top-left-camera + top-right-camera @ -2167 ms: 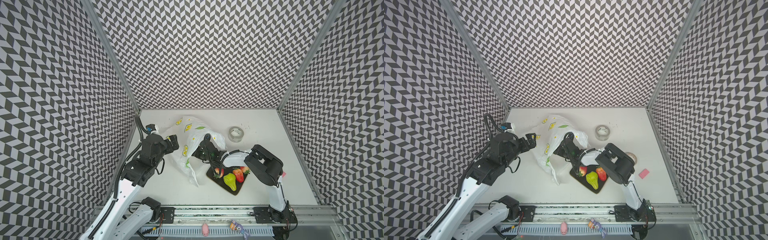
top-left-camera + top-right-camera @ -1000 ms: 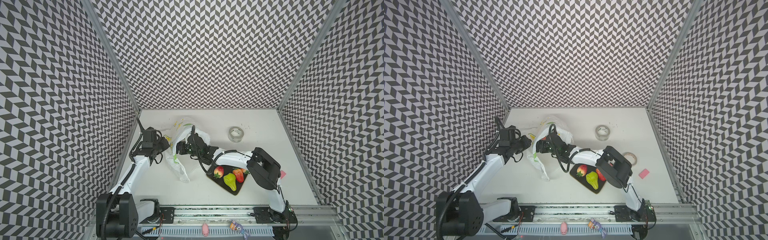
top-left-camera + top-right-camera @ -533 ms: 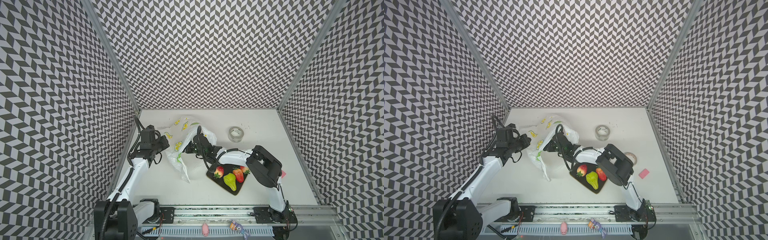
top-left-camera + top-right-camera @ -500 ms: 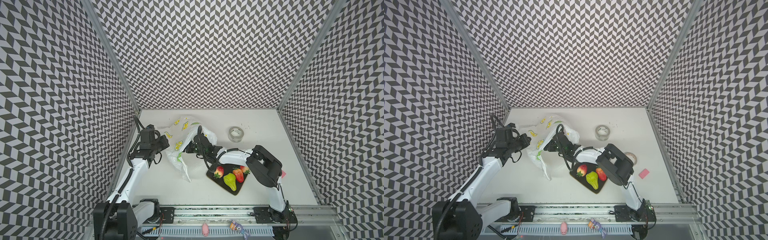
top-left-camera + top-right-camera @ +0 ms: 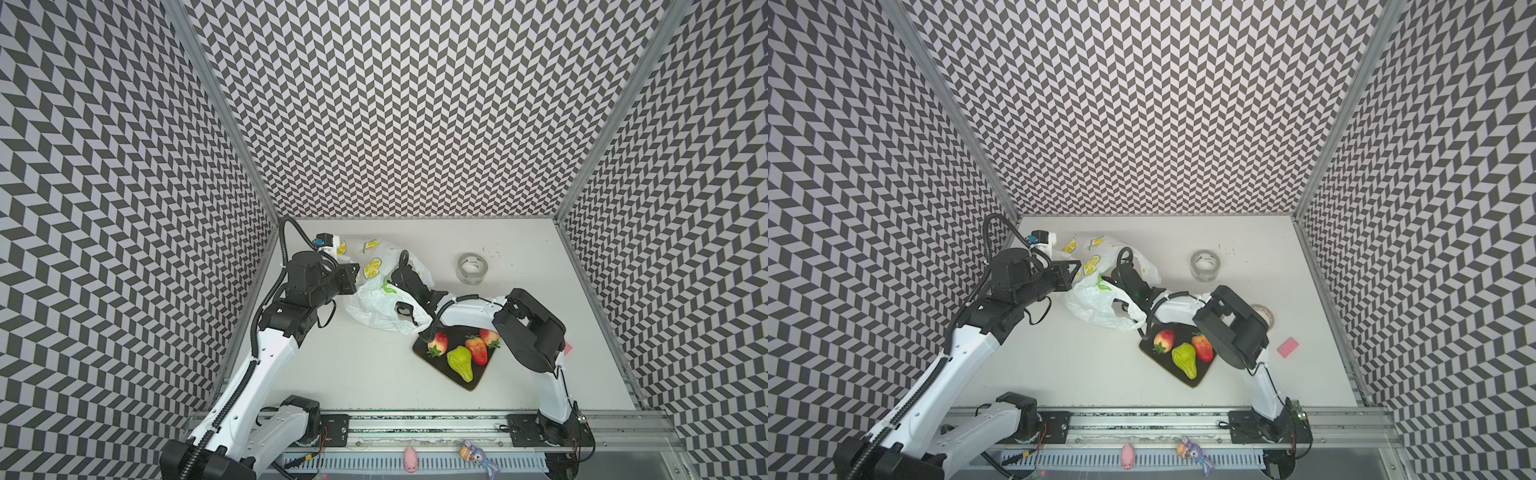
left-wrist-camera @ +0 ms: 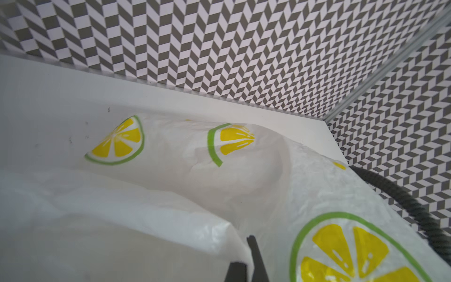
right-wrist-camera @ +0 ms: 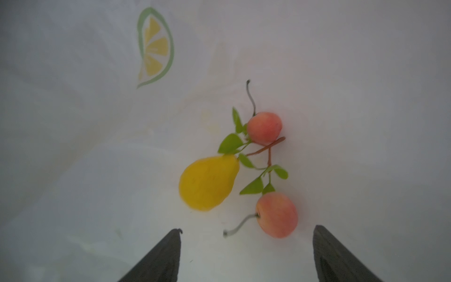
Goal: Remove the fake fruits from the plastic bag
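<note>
Chevron walls [image 5: 415, 104] close a white table [image 5: 353, 374] on three sides. In both top views the bag [image 5: 376, 293] lies crumpled left of the middle. The left gripper [image 5: 352, 275] touches its left edge. The right arm's end goes under the film, so its jaws are hidden there. Just beside the bag, a black tray [image 5: 469, 384] holds three strawberries [image 5: 476, 350] and a green pear [image 5: 460, 363]; the right elbow covers one corner. A tape roll [image 5: 471, 268] stands apart near the back, a second roll [image 5: 1264, 313] shows behind the elbow, and a pink block [image 5: 1288, 347] lies near it. In the left wrist view the fingers are pressed together, pinching a fold of the bag. In the right wrist view the right gripper [image 7: 247, 229] is spread wide inside the bag and holds nothing. A yellow pear [image 7: 208, 183] and two round fruits [image 7: 277, 214] on a leafy twig lie on the film just ahead of it.
</note>
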You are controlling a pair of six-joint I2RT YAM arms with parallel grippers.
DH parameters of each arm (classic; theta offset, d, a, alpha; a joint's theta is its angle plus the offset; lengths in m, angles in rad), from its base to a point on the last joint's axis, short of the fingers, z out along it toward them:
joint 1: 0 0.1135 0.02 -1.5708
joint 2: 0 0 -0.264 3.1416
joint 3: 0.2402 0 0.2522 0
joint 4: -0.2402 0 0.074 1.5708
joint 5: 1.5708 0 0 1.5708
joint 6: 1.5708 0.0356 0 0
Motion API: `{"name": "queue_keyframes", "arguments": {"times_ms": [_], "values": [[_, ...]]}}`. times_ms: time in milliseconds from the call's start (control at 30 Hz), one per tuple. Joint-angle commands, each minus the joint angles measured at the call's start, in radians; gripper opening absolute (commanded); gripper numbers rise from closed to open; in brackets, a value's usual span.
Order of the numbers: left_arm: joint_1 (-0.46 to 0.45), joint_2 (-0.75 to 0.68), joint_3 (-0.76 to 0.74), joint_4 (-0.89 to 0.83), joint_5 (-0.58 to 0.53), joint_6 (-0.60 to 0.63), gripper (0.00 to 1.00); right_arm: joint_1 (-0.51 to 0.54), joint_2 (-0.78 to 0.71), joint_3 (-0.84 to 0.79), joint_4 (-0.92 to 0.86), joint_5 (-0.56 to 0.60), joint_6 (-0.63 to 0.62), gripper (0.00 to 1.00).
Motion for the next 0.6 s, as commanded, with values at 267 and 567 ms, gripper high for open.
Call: {"name": "queue_keyframes", "arguments": {"times_ms": [267, 567], "values": [[0.147, 0.05, -0.093, -0.003, -0.083, 0.056, 0.0, -0.001, 0.021, 0.011, -0.007, 0.012, 0.004, 0.83], [0.243, 0.02, -0.148, 0.008, -0.104, 0.016, 0.67, 0.013, 0.057, 0.047, -0.013, -0.03, -0.025, 0.83]]}}
